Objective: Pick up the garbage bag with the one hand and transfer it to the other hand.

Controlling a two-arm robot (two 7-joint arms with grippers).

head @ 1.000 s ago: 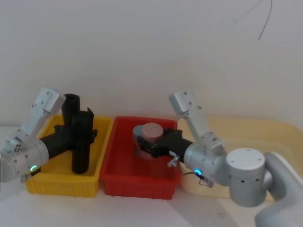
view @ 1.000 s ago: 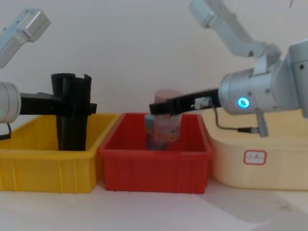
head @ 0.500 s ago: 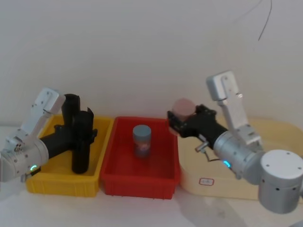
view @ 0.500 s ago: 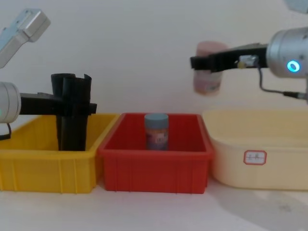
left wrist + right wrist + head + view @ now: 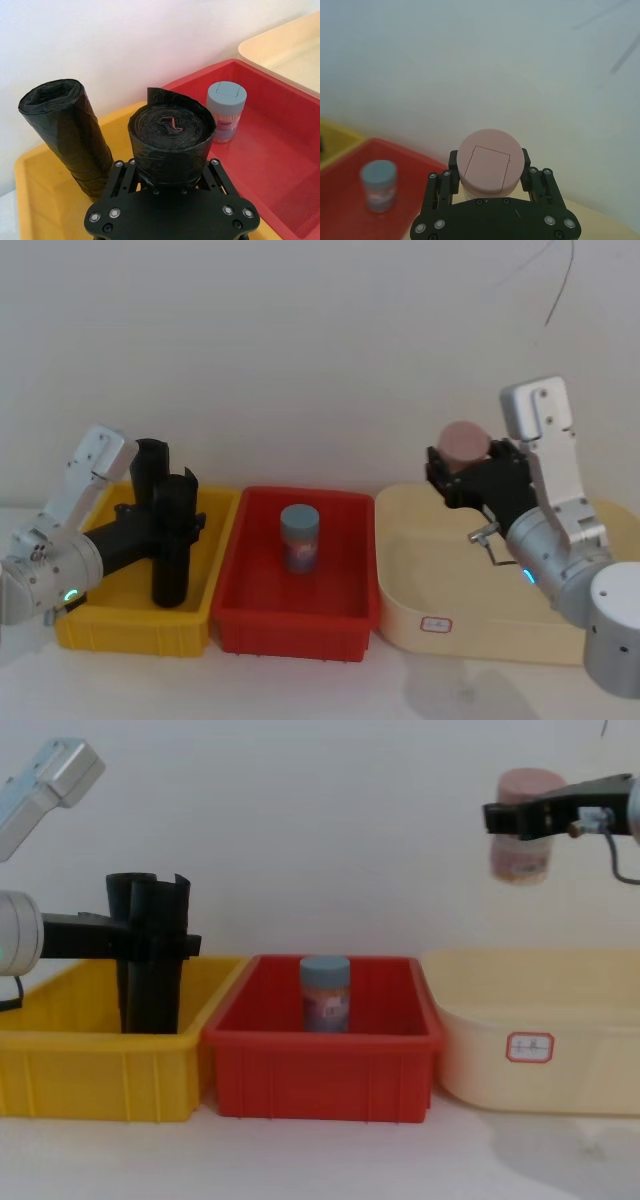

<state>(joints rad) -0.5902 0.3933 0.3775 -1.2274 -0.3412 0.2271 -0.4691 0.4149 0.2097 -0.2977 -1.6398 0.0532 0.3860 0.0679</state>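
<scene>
Left gripper (image 5: pixel 158 942), green ring at the wrist, reaches in from the left and is clamped on the garbage bag (image 5: pixel 170 135) at about mid-height; in the left wrist view the fingers sit tight on either side of the roll.

The bag stands upright in the yellow bin (image 5: pixel 130 630) at the far left; its loose notched edge is on top; its base is behind the bin wall, so I cannot tell whether it has left the floor.

The second black roll (image 5: pixel 65 130), flat-ended, stands just beside it on the far side; not the target.

Judgement: the mid-height grip leaves the upper part of the bag free, which is where a receiving gripper could close; the grasp looks made, the lift and handover not yet done.

Right gripper (image 5: pixel 522 818), blue ring, is high on the right above the cream tub (image 5: pixel 470 625); its fingers are closed around a pink-lidded canister (image 5: pixel 491 167), held upright.

Judgement: with that canister in it, the right gripper cannot receive the bag; its place over the tub suggests the canister is meant to go there first.

A blue-lidded canister (image 5: pixel 299 537) stands alone in the red bin (image 5: pixel 290 632) between the two; well apart from either gripper.
</scene>
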